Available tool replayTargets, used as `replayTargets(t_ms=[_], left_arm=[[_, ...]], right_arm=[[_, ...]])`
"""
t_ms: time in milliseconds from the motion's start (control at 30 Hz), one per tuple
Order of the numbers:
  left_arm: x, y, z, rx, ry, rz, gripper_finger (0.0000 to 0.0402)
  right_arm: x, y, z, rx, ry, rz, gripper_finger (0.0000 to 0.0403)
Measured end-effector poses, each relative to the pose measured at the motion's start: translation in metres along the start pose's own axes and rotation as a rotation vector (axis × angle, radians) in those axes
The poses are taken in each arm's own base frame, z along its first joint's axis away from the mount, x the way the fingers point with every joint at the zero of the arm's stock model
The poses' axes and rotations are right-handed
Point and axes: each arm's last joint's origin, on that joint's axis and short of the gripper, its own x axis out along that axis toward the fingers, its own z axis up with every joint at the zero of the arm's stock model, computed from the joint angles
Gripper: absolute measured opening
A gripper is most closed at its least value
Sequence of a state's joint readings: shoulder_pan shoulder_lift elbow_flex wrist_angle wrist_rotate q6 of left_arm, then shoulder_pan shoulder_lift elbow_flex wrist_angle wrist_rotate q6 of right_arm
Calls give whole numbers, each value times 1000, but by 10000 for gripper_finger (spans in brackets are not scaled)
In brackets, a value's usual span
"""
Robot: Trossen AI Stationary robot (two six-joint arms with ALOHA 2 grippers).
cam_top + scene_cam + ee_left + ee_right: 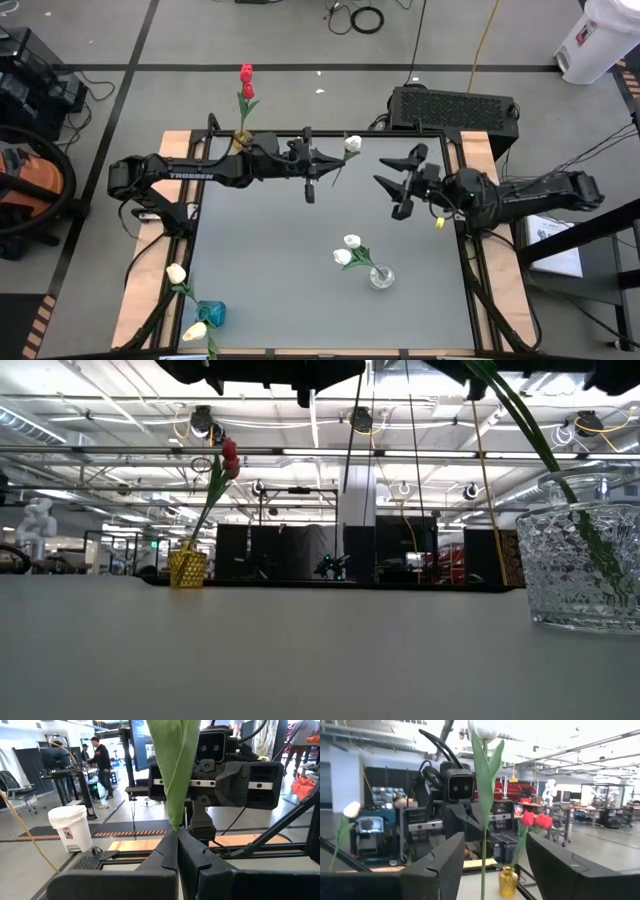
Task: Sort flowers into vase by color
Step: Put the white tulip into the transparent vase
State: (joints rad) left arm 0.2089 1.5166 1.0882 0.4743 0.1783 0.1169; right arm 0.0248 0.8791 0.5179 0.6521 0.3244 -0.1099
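Observation:
My left gripper is over the table's far middle, shut on a white tulip with a broad green leaf. My right gripper is open, a short way to the right of the tulip and facing it. In the right wrist view the tulip's stem shows ahead of the gap between my open fingers. A clear glass vase holds two white tulips. A gold vase on the far edge holds red tulips. A teal vase holds cream-yellow tulips. My left gripper pinches the white tulip between its two shut fingers, at the stem just below the base of the leaf. The flower is lifted clear of the table. Its leaf rises past the fingertips, and the bud is out of the left wrist view.
The glass vase stands right of centre toward the near edge, and the gold vase is at the far left. Wooden side boards and a black frame rim the grey table. People stand in the room beyond.

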Motion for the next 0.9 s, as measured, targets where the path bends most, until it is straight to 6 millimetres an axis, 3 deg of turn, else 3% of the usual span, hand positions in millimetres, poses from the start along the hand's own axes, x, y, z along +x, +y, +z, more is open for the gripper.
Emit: replayTargets(t_ms=[133,533,900], left_arm=[[0,0,0,0,0,0,0],[0,0,0,0,0,-1,0],[0,-1,0,-1,3,-2,0]], right_arm=[[10,-5,-6,27,-10,26,203],[61,1,3,-12,7,87,203],[87,3,2,-26,32,75,203]])
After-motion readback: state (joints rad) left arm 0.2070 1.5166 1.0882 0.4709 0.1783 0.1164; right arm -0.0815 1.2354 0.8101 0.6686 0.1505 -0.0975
